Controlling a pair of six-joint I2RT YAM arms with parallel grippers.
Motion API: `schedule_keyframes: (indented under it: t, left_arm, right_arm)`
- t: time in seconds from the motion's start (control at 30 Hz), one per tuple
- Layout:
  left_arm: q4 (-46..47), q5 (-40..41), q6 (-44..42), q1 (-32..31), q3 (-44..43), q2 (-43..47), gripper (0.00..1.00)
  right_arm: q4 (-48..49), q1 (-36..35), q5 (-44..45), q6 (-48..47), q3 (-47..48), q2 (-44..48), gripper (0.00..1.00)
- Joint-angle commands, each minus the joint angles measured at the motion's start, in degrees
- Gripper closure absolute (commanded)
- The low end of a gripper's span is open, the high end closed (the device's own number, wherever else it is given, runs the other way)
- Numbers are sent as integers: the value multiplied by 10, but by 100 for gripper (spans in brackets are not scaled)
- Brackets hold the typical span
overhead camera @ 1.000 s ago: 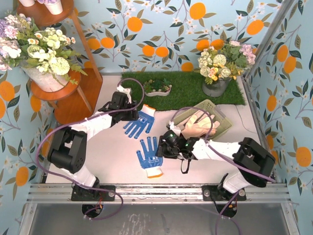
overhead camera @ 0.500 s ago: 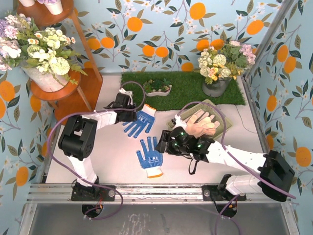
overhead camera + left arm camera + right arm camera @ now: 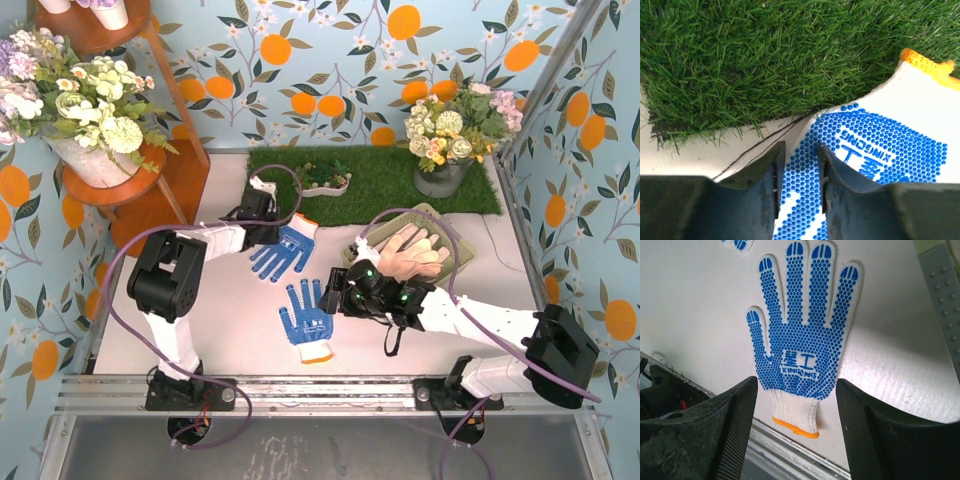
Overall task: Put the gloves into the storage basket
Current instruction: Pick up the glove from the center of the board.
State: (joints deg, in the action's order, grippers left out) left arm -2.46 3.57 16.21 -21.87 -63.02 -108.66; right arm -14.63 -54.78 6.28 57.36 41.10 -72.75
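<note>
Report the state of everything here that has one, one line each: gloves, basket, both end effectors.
far blue-dotted glove: flat on the table, dotted side up
near blue-dotted glove: flat on the table, dotted side up, untouched
peach-tan gloves: lying in the storage basket
storage basket: holds the peach-tan gloves
left end effector: jaws narrow, astride the far glove's edge, grip unclear
right end effector: open, empty, above the near glove

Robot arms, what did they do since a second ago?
The right tool rose a little above the near blue glove. The left tool narrowed around the edge of the far blue glove. Both blue gloves and the peach gloves in the basket stayed put.
</note>
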Motion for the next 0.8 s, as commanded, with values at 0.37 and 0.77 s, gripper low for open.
schedule_keyframes:
  t: [0.37,0.77]
  left_arm:
    - [-20,2,30,-24,122,174,100]
    - [-181,-108,-41,-24,49,351,100]
  right_arm:
    - [-46,23,42,-43,33,58,39]
    - [-19,117,-141,-186,70,111,31]
